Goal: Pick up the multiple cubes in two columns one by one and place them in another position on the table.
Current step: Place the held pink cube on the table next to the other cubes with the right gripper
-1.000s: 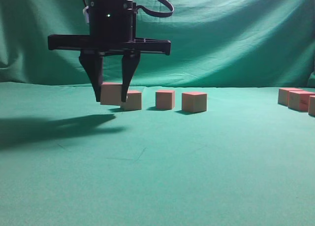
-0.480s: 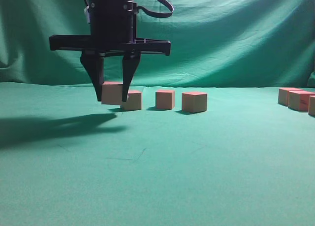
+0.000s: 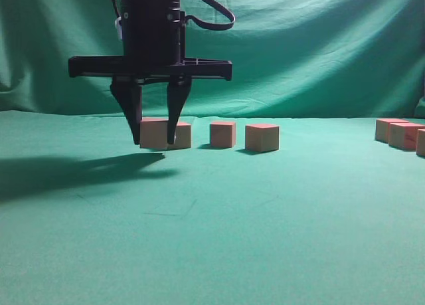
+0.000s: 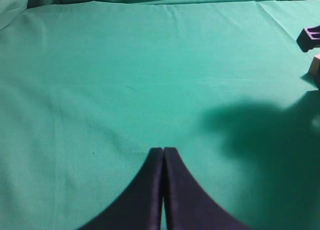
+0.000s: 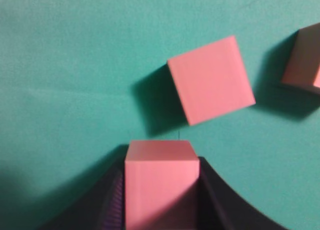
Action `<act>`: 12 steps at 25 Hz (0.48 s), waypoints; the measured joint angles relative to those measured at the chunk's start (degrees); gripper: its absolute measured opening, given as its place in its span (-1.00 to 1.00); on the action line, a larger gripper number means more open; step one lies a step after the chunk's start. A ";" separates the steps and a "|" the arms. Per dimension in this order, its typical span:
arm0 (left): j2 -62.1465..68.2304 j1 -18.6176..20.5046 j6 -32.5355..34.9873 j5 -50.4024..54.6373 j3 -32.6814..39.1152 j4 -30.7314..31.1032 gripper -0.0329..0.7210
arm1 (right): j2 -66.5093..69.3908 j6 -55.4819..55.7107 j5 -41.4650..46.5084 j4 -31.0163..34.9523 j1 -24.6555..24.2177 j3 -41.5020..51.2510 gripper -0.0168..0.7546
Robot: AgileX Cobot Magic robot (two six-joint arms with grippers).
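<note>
One cube [image 5: 159, 182] — between hand [image 5: 160, 190] fingers

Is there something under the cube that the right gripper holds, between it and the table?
Nothing visible. The cube sits between the right gripper's fingers over bare table; its neighbour cube lies just behind, apart.

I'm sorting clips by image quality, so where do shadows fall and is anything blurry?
Exterior view: a broad dark shadow lies on the table left of the right gripper. Left wrist view: a soft shadow darkens the right side. Right wrist view: the held cube and neighbouring cubes look slightly soft.
</note>
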 joint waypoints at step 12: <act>0.00 0.00 0.00 0.00 0.00 0.00 -0.91 | 0.00 0.11 -0.59 -0.02 0.43 0.00 -0.28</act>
